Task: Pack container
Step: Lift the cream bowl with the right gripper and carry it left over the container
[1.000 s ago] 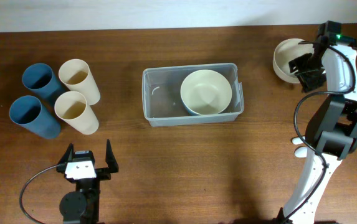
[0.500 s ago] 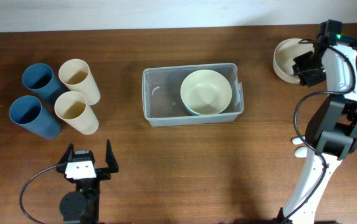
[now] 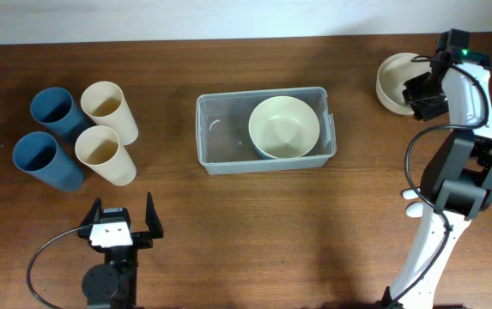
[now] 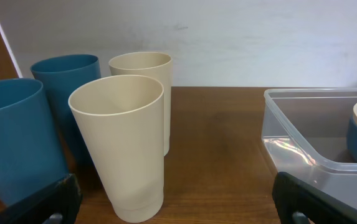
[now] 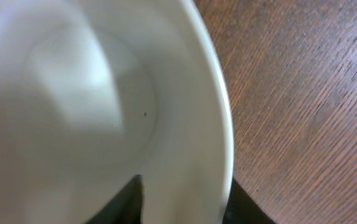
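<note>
Container (image 3: 220,137) sits at the centre of the table (image 3: 314,223) overhead, with two nested bowls in its 3 o'clock half. A third bowl (image 3: 393,81) lies at 2 o'clock, with the right gripper (image 3: 419,93) at its rim. Four cups stand at 9 o'clock: two blue cups (image 3: 52,110) and two cream cups (image 3: 108,107). At 7 o'clock the left gripper (image 3: 124,213) is spread wide and empty.

The left wrist view shows the four cups at 9 to 11 o'clock and the container (image 4: 303,143) at 3 o'clock.

In the right wrist view, the jaws are closing on the third bowl's rim.

Container (image 3: 220,137) centre, 2 nested bowls in its R half. 4 cups (image 3: 100,150) grouped 2x2 far L of it. 3rd bowl (image 3: 394,81) far R, slightly further back than container.
</note>
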Controlling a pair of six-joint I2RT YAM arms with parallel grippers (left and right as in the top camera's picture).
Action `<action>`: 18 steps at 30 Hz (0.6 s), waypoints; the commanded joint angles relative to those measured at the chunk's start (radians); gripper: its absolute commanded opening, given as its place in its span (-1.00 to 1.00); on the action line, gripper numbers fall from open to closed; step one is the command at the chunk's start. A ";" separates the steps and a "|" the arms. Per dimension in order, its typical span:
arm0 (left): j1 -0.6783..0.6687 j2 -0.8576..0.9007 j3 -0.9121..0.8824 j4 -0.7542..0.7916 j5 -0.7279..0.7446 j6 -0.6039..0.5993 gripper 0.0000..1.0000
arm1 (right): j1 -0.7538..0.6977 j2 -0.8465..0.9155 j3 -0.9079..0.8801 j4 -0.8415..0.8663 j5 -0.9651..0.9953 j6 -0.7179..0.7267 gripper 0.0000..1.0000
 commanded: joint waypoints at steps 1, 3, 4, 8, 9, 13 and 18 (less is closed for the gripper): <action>0.004 -0.008 -0.002 -0.005 0.011 0.015 0.99 | -0.006 0.024 -0.012 0.011 0.020 -0.009 -0.46; 0.004 -0.008 -0.002 -0.005 0.011 0.015 0.99 | -0.008 0.024 -0.012 0.016 0.018 -0.025 -0.64; 0.004 -0.008 -0.002 -0.005 0.011 0.015 0.99 | -0.009 0.024 -0.012 0.015 0.018 -0.025 -0.74; 0.004 -0.008 -0.002 -0.005 0.011 0.015 0.99 | -0.011 0.024 -0.012 0.012 0.020 -0.029 -0.93; 0.004 -0.008 -0.002 -0.005 0.011 0.015 1.00 | -0.011 0.023 -0.012 0.010 0.021 -0.029 -0.92; 0.004 -0.008 -0.002 -0.005 0.011 0.015 0.99 | -0.013 0.013 -0.004 -0.005 0.016 -0.029 -0.93; 0.004 -0.008 -0.002 -0.005 0.011 0.015 0.99 | -0.022 -0.024 0.007 -0.015 0.008 -0.075 -0.93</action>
